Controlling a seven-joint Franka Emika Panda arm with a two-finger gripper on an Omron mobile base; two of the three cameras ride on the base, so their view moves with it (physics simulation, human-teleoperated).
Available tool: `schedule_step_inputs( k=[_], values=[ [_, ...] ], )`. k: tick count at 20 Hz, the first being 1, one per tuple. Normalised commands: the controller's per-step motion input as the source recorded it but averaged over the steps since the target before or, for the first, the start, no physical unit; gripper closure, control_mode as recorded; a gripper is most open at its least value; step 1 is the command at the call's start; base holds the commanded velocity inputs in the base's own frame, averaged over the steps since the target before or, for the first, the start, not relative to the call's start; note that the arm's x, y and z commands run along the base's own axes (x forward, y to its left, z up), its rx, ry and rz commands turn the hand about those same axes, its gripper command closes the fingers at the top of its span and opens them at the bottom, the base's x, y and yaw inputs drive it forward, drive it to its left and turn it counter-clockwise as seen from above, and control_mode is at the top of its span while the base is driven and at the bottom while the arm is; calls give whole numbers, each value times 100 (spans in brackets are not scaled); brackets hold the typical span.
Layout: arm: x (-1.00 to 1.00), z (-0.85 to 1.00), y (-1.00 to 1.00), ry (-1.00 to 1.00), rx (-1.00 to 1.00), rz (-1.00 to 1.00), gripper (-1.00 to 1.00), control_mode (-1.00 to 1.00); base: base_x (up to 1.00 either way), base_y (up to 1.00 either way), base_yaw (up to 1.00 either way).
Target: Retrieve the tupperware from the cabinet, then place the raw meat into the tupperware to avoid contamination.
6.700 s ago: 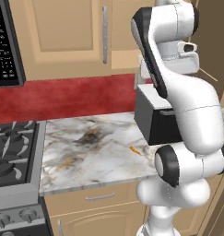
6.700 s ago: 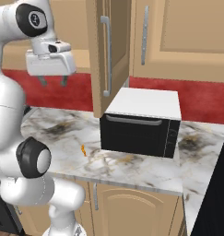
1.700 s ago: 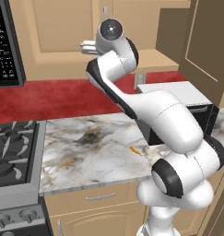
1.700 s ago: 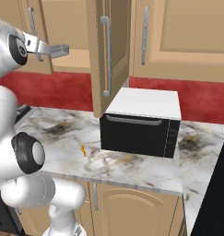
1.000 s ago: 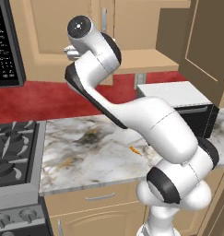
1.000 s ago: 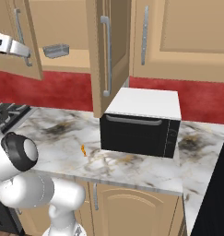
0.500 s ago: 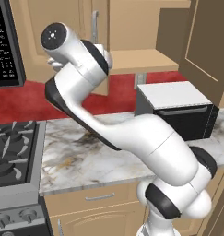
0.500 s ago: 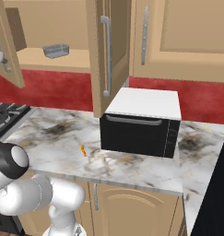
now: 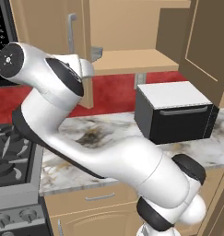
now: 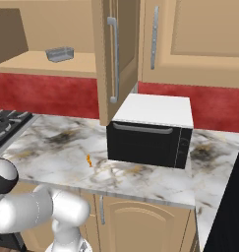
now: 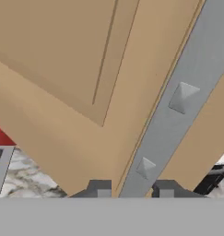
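Gripper point(image 11: 132, 188): the two dark fingertips point(image 11: 100, 187) stand either side of the silver bar handle point(image 11: 178, 103) of a cabinet door point(image 11: 62, 69). The bar runs between them, with a gap visible on each side. Whether the pads press the bar cannot be told.

Cabinet point(image 10: 67, 34): both doors stand open. The left door point(image 9: 49, 37) swings out over the arm's upper link; the right door point(image 10: 116, 54) hangs edge-on ahead of the black box appliance point(image 10: 150, 130).

Tupperware point(image 10: 59, 53): rests on the wooden shelf point(image 10: 37, 63), about midway between its front and back, upright, nothing else seen beside it. In the left base view it point(image 9: 96, 54) shows as a grey corner just past the left door's edge.

Meat point(image 10: 89, 160): an orange sliver on the marble counter point(image 10: 52, 147), about midway between its front and back, left of the appliance and apart from it.

Obstructions: the arm's white body covers much of the counter in the left base view. A stove point(image 9: 7, 152) sits at the counter's left end.
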Motion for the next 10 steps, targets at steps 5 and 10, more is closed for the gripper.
schedule_step_inputs(
  k=[5,10],
  values=[
    [-13,0,54,6,-8,-1,100,-100,0,0,0],
    [-9,0,20,0,-2,-4,-100,-100,0,0,0]
  ],
)
